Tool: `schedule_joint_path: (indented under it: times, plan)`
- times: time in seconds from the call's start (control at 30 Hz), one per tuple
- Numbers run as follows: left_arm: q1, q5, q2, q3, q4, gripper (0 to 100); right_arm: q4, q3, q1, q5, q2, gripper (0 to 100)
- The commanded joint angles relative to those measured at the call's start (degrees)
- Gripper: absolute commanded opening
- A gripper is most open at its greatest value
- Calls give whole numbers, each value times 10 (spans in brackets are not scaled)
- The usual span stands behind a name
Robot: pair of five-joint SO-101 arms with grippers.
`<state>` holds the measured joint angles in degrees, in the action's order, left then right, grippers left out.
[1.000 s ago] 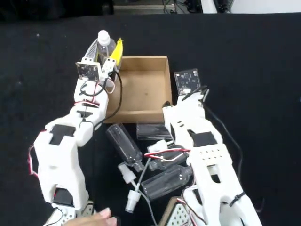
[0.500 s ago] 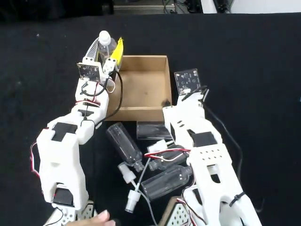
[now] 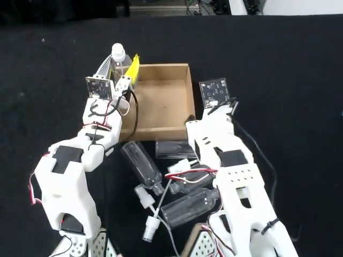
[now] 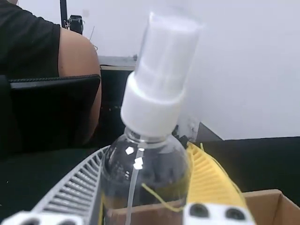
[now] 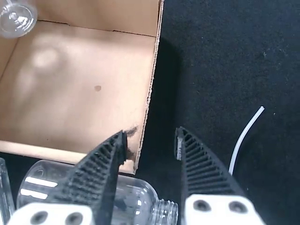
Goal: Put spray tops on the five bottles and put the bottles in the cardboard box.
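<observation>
My left gripper (image 3: 122,68) is shut on an upright clear bottle (image 4: 140,180) that carries a white spray top (image 4: 159,84). It holds the bottle (image 3: 119,55) just beyond the far left corner of the cardboard box (image 3: 140,127). The box (image 5: 84,79) has nothing inside. My right gripper (image 5: 150,140) is open over the box's near right corner, with nothing between its fingers. A capless bottle (image 5: 93,192) lies right below it. More capless bottles (image 3: 140,160) (image 3: 190,206) lie in front of the box, beside loose spray tops (image 3: 144,195) (image 3: 150,227).
A thin white tube (image 5: 246,133) lies on the black cloth (image 3: 284,75) to the right of the box. The right arm (image 3: 236,176) stretches over the pile of bottles. Cables cross the near middle of the table.
The left gripper has drawn slightly nearer with the bottle still in it. A hand at the near edge has gone from view. The right arm has stayed put.
</observation>
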<state>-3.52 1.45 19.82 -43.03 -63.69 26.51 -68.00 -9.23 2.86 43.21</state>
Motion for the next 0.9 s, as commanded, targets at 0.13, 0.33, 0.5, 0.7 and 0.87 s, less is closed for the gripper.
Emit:
schedule_joint_path:
  times: [0.13, 0.33, 0.5, 0.7, 0.87]
  plan:
    - [-3, 2, 11, 88, 91, 30, -18, 5, 10, 3, 22, 155]
    - [-3, 2, 56, 118, 98, 31, -18, 5, 10, 3, 22, 155]
    - [-3, 2, 79, 118, 98, 32, -18, 5, 10, 3, 22, 155]
    - [-3, 2, 91, 123, 98, 33, -18, 5, 10, 3, 22, 155]
    - [-3, 1, 91, 122, 98, 57, -18, 5, 10, 3, 22, 155]
